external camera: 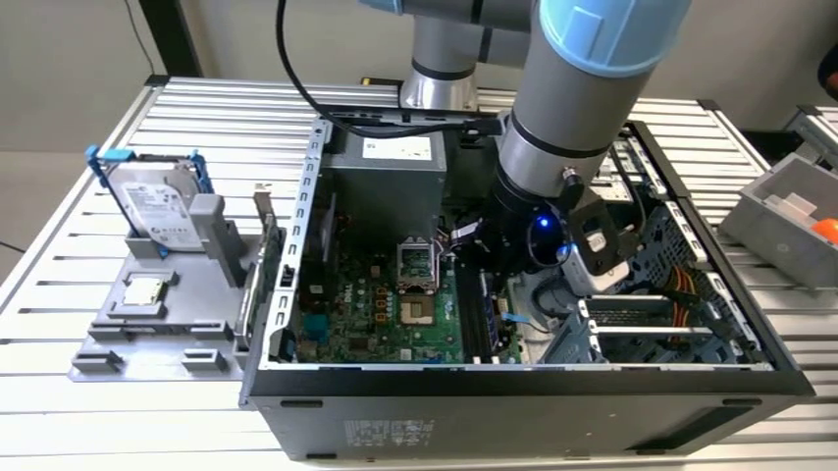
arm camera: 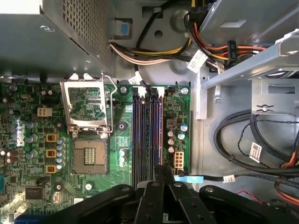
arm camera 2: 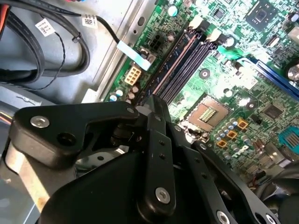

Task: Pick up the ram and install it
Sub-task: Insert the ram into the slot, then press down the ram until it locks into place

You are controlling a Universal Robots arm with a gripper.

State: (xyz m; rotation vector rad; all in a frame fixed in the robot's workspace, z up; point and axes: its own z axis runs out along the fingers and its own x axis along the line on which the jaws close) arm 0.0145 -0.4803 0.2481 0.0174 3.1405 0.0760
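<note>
Inside the open computer case (external camera: 524, 378), my gripper (arm camera 2: 153, 100) hangs low over the motherboard (external camera: 380, 304). Its black fingers are closed together over the middle of the row of long black memory slots (arm camera: 137, 135). The ram (arm camera 2: 170, 63) shows as a thin dark strip seen edge-on. It runs both ways from the fingertips (arm camera: 162, 169) along the slot nearest the case's cable side, and its middle is hidden between the fingers. I cannot tell how deep the ram (arm camera: 160, 130) sits in the slot.
An open processor socket (arm camera: 88, 154) with its raised metal frame lies beside the slots. Cable bundles (arm camera: 243, 135) and a drive cage (external camera: 654, 324) crowd the other side. On the exterior view's left, a grey fixture (external camera: 144, 339) holds a hard drive (external camera: 151, 201).
</note>
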